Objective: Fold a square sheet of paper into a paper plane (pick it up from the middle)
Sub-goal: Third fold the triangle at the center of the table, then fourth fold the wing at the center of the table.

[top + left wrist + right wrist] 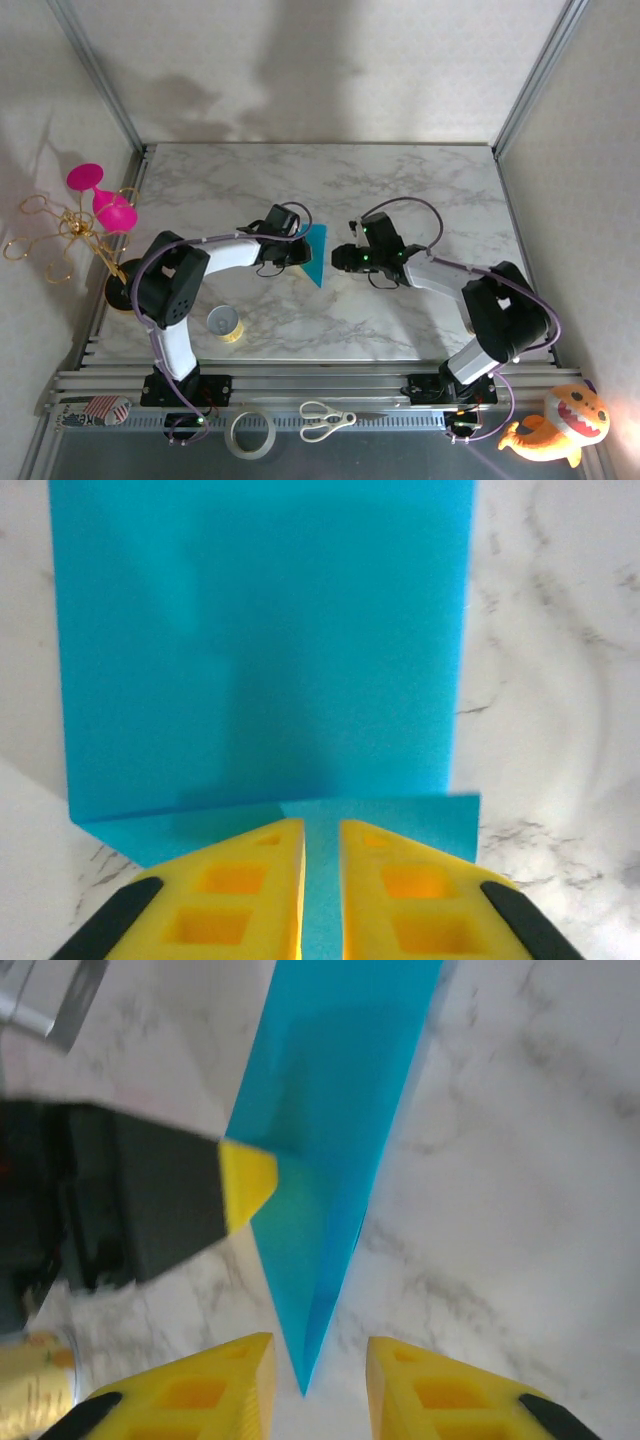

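Fingers (230,890) of the left gripper (321,827) sit narrowly apart at the folded teal sheet (260,650); right gripper (318,1345) fingers spread short of it.

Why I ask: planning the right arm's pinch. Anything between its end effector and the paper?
Nothing visible: the tip of the paper lies before the right end effector; the left end effector sits farther along.

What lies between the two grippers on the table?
The top view shows it: the folded teal paper lies between the left gripper and the right gripper.
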